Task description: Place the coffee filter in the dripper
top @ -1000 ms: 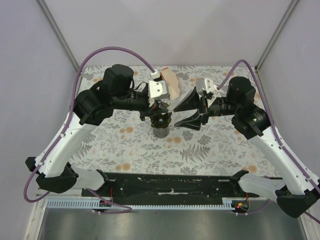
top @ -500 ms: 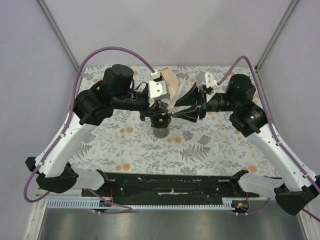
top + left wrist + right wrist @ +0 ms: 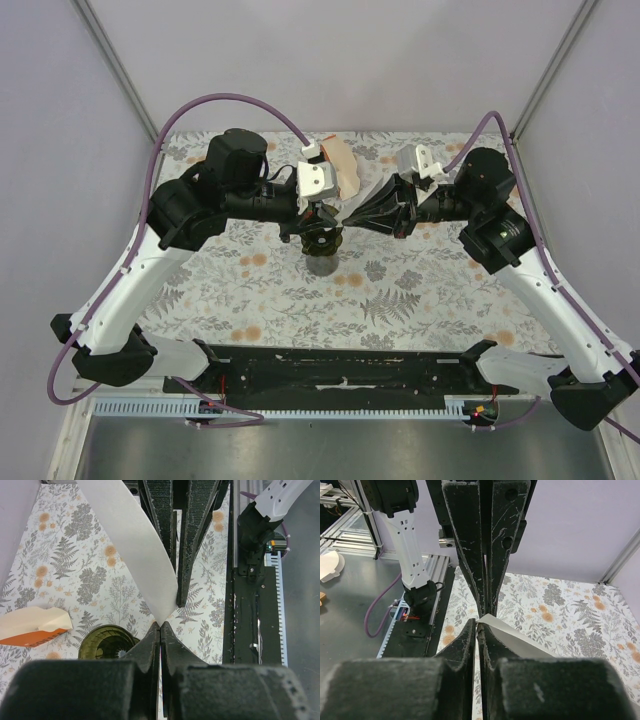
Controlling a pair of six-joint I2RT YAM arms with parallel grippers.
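The coffee filter [image 3: 134, 540], a thin white paper sheet, hangs in the air between both grippers. My left gripper [image 3: 160, 625] is shut on its pointed tip. My right gripper [image 3: 479, 621] faces it tip to tip and is shut on the filter [image 3: 520, 641] close to that same corner. In the top view, the left gripper [image 3: 328, 216] and right gripper [image 3: 352, 219] meet just above the dripper [image 3: 322, 245]. The dripper [image 3: 106, 642], a dark ribbed funnel, stands on the table below and left of the left jaws, with nothing in it.
An orange-and-cream wedge pack [image 3: 340, 168] lies on the floral tablecloth behind the grippers, and the left wrist view shows the pack [image 3: 33, 625] left of the dripper. A black rail [image 3: 340, 368] runs along the near table edge. Purple walls enclose the back and sides.
The right gripper's jaws, wide apart a second ago, have closed onto the filter next to the left gripper's tips. The left gripper has stayed still, shut on the filter.
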